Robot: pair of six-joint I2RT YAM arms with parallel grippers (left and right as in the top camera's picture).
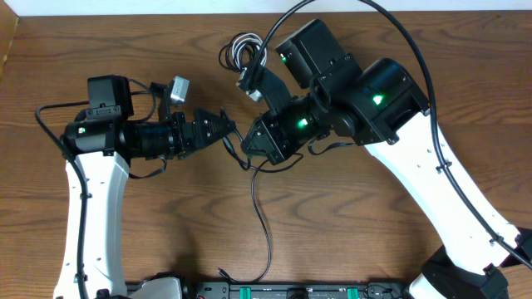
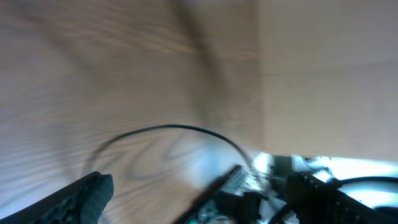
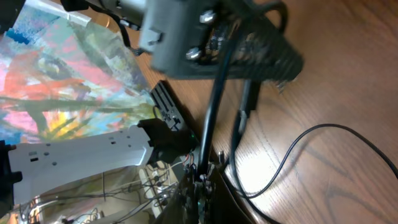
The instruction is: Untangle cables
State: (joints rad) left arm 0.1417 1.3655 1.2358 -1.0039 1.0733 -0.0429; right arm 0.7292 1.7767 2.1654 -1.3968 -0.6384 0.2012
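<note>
On the table [image 1: 166,232], black cable [image 1: 259,209] front-to-back

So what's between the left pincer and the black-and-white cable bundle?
Nothing but bare tabletop. The overhead view shows clear wood from the left pincer up to the cable bundle.

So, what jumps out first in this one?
The left gripper, open, and the right gripper, shut, sit almost nose to nose in the middle of the table. A thin black cable trails from under them toward the near edge. A small black-and-white cable coil lies near the far edge.
</note>
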